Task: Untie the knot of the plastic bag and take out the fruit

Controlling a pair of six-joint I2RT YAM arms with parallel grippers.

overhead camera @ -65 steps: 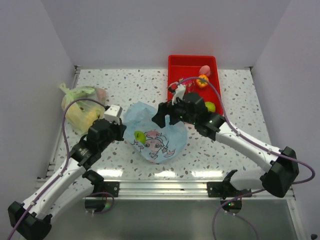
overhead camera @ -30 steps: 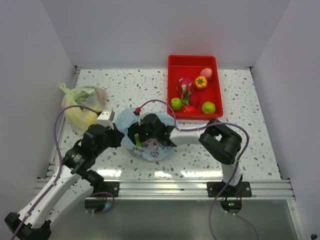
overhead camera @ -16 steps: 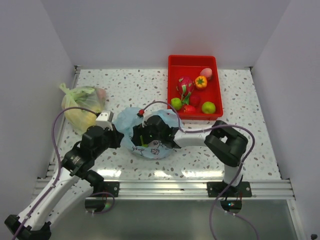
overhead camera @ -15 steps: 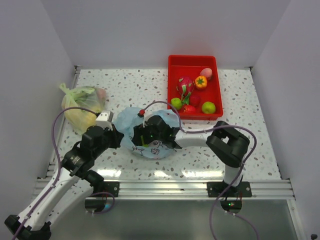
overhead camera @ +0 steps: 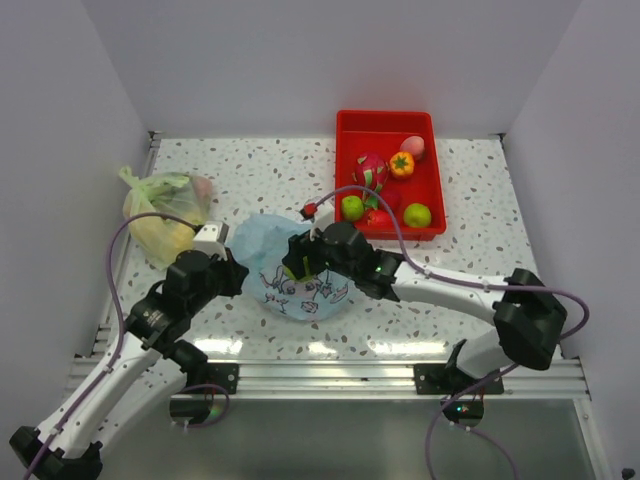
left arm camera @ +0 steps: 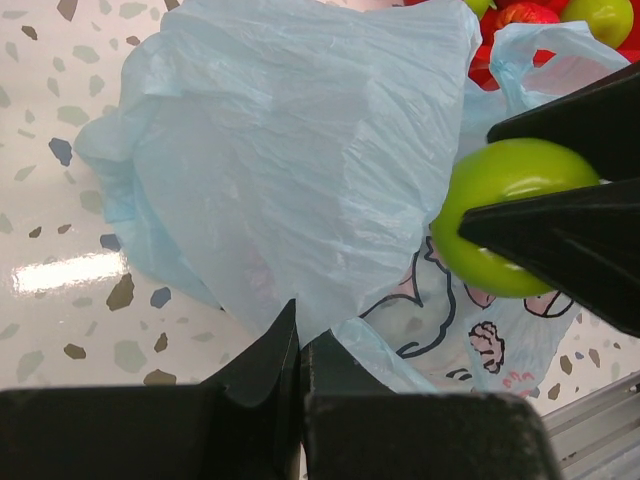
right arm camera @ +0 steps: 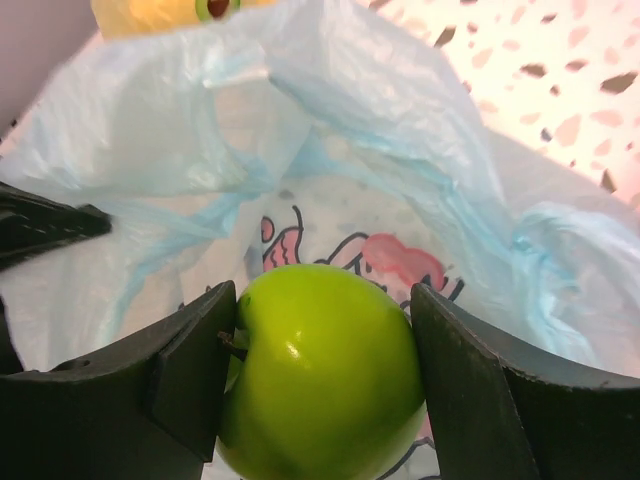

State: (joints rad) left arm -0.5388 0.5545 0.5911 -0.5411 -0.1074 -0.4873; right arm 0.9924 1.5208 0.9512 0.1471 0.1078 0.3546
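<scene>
Whereas 0.5 s ago the right gripper (right arm camera: 325,365) was sunk in the mouth of the thin translucent light blue plastic bag (overhead camera: 305,298) with its arm folded tight, you now have that arm stretched out and the gripper rising, still at the bag's mouth. Its 2 fingers are clamped on a round glossy green fruit (left arm camera: 505,230), 1 on each side. The fruit hangs just above the bag's printed face, still within its mouth. So 1 more piece is on its way out of the bag but not yet delivered.

Your left gripper (left arm camera: 299,345) has stayed at the bag's left edge, its fingers pinched together on a fold of the blue film, anchoring the bag on the table. The knot looks done with, as I judge it: the mouth gapes and a handle loop (left arm camera: 560,45) lies loose.

Near the bag, behind and to its right, the shallow red plastic tray (overhead camera: 344,140) already holds the other fruits: a pink dragon fruit (overhead camera: 370,168), an orange one (overhead camera: 402,164), a pinkish peach (overhead camera: 413,146), 2 green ones and something red. Neither wrist view shows another fruit through the film, so this may be the last. You cannot be sure, since folds hide part of the inside. What remains is the lift out and the carry to the tray, with the left pinch kept so the bag does not trail along.
</scene>
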